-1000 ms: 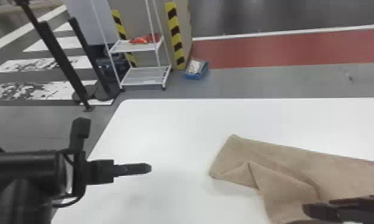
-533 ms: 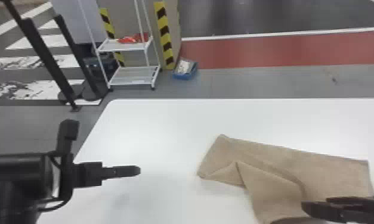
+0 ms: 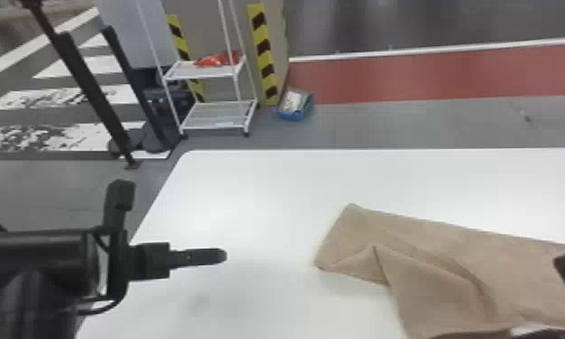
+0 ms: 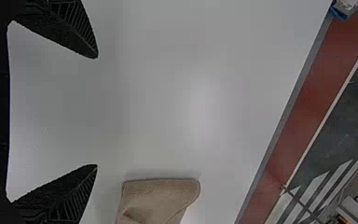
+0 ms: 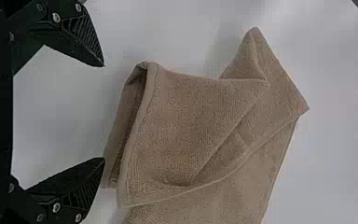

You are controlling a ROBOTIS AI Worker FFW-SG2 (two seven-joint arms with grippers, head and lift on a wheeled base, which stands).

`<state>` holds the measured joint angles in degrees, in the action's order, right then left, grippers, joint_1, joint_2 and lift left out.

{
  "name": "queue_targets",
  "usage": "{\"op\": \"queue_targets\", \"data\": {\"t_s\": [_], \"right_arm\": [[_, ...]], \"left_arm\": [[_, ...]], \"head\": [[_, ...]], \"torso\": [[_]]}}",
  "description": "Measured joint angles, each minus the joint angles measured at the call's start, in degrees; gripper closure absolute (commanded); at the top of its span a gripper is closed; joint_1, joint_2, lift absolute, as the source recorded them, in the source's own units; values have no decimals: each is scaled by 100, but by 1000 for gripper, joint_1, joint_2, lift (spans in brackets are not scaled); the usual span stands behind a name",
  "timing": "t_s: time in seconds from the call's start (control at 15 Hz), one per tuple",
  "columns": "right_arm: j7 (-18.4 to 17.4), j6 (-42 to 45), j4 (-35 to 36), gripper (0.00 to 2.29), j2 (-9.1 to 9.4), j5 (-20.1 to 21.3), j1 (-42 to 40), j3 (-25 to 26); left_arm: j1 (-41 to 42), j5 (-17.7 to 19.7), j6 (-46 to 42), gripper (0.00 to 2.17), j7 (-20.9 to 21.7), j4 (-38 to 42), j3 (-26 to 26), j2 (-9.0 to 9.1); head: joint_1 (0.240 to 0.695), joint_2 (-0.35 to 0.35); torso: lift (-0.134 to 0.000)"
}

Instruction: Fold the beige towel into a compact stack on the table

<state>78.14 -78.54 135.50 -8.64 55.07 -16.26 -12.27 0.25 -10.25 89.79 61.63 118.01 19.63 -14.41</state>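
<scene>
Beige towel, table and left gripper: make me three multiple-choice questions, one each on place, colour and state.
1. In the head view, where is the towel from the left gripper?
A. To its left
B. To its right
C. Beneath it

2. What colour is the table?
A. White
B. Green
C. Black

3. How is the left gripper?
A. Shut on the towel
B. Shut, empty
C. Open, empty

1 B: it lies right of those fingertips.
2 A: its top shows white around the towel.
3 C: the fingertips stand apart with bare table between.
</scene>
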Motion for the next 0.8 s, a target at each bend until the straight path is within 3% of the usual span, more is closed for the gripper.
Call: {"op": "queue_targets", "data": {"t_s": [0.33, 0.53, 0.8], "right_arm": [[-149, 2151, 330, 178, -589, 774, -90, -182], [-4, 3132, 181, 181, -978, 1315, -151, -481], [0, 3657, -275, 299, -1164, 1721, -132, -785]], "left_arm": [[2, 6, 0, 39, -2, -2, 10, -5], [6, 6, 0, 39, -2, 0, 6, 7], [10, -10, 0, 39, -7, 3, 5, 9]], "head": [[695, 201], [695, 201], [695, 202]], "torso": [[-124], [-124], [-124]]}}
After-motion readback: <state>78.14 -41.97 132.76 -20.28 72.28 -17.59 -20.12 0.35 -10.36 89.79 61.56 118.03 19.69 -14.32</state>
